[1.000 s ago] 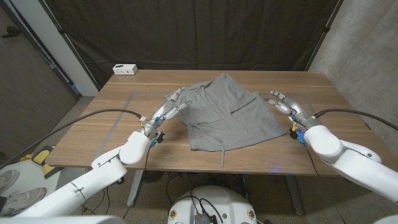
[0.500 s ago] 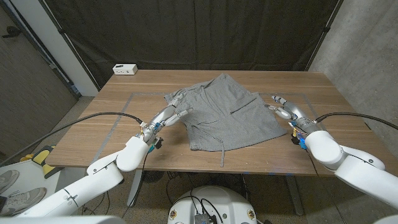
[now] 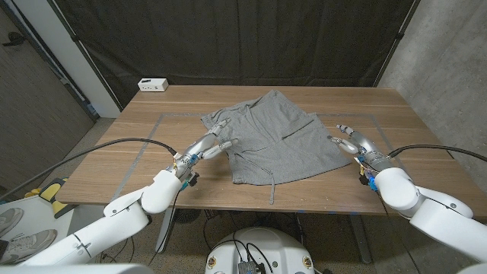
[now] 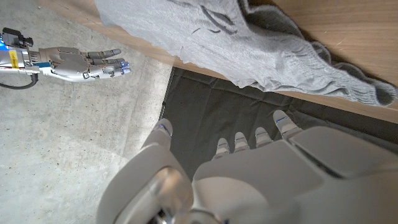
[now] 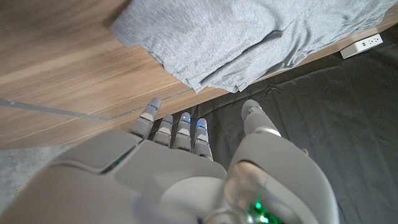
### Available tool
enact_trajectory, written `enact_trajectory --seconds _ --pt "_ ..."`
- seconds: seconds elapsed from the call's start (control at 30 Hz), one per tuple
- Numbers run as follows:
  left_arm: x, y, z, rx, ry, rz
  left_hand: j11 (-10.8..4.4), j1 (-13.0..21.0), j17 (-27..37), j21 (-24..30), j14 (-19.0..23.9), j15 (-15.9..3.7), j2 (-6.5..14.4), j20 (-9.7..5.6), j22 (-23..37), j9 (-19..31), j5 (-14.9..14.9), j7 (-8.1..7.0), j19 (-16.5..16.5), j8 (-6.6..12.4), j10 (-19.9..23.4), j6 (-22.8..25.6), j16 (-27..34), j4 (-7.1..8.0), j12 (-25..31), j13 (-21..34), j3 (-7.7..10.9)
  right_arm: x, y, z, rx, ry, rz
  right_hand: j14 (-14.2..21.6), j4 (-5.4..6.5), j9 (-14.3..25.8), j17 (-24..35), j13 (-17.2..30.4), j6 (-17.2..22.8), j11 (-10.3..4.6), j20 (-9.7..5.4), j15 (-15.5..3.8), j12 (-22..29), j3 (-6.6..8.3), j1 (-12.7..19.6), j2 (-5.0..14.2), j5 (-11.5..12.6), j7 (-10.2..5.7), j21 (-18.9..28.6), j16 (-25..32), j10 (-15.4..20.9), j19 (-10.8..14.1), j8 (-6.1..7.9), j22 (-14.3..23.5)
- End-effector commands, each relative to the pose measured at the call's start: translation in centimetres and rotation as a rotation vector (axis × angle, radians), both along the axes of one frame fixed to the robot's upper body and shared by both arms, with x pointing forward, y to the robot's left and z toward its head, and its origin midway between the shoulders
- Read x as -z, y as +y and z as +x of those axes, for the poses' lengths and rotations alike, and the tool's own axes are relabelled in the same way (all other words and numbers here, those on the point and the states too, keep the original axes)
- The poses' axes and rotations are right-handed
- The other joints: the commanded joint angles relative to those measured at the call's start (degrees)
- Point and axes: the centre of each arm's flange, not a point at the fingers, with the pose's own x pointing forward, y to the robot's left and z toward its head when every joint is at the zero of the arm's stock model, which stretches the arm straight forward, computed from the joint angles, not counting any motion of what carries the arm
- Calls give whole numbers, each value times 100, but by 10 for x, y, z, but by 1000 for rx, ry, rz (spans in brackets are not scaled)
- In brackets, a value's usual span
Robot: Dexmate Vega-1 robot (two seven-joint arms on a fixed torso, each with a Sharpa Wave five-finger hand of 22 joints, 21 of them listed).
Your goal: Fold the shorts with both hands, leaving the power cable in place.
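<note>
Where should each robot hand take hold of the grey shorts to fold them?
Probably by the side edges of the shorts: left robot hand from the left, right robot hand from the right. The cloth lies flat between both open hands.

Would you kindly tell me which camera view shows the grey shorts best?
The head view: the whole shorts lie spread on the table, drawstring hanging over the near edge. The left wrist view and right wrist view each catch only part of the fabric.
</note>
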Motion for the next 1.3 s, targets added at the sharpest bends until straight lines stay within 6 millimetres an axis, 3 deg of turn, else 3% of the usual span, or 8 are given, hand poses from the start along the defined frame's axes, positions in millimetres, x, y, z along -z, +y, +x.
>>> enact_trajectory --seconds 0.03,0.13,0.37,0.4,0.43,0.87,1.17,1.3 --pt "9 -4 -5 -41 11 86 13 100 12 14 -728 4 -11 34 7 25 -2 34 -1058 67 -134 144 1 -83 63 32 21 17 -1 -13 89 20 -33 77 -80 29 8 16 108 -14 -1 -8 -16 48 151 25 43 -9 44 25 84 101 41 13" --pt "9 -6 -8 -58 -3 132 -103 193 13 1 -679 -14 -53 20 2 26 0 49 -1031 85 -124 266 8 -174 50 27 29 22 -1 -15 100 32 -37 126 -115 29 5 15 185 -32 7 -33 -12 92 260 18 40 -1 53 23 157 170 50 12" --pt "10 -11 -11 -103 -32 225 -46 336 13 12 -606 -48 -126 10 -3 31 9 38 -914 98 -110 432 15 -298 33 24 26 29 3 -20 147 48 -64 232 -149 31 2 13 290 -71 -1 -86 -30 154 431 3 30 -15 67 30 207 284 56 11" --pt "10 -12 -11 -102 -29 232 -166 375 15 -6 -547 -43 -150 16 -2 33 12 25 -930 80 -126 427 28 -323 23 25 19 30 3 -21 152 54 -66 237 -152 31 2 13 305 -81 3 -86 -28 159 448 0 28 -16 69 29 223 295 59 11" --pt "10 -12 -11 -101 -25 240 -53 392 16 9 -567 -35 -171 25 -1 34 12 18 -877 75 -103 440 15 -334 30 26 8 31 3 -21 159 60 -76 253 -158 32 1 13 329 -89 -1 -91 -29 170 484 -6 23 -17 75 28 238 326 62 11" --pt "7 -17 -12 -102 -36 336 -68 617 21 -38 -401 -47 -412 17 -2 50 59 94 -755 154 85 1018 20 -400 64 27 -140 39 13 -24 251 95 -152 353 -225 35 -4 11 644 -207 3 -157 -66 337 1021 -77 39 -31 67 -9 372 505 113 9" --pt "4 -18 -14 -114 -73 395 -144 1006 22 -54 -250 -11 -540 62 -13 72 110 163 -601 223 279 1431 37 -463 96 31 -162 46 17 -20 292 113 -196 573 -248 37 -3 14 941 -293 -87 -316 -87 518 1932 -315 124 -124 64 -20 562 769 116 14" --pt "3 -20 -15 -116 -83 434 -122 1186 24 -114 -239 10 -686 78 -21 78 161 144 -665 236 285 1522 25 -494 84 33 -209 48 18 -18 310 126 -220 830 -201 40 17 16 1062 -275 -205 -477 -93 487 2272 -460 131 -131 137 41 666 1048 92 39"
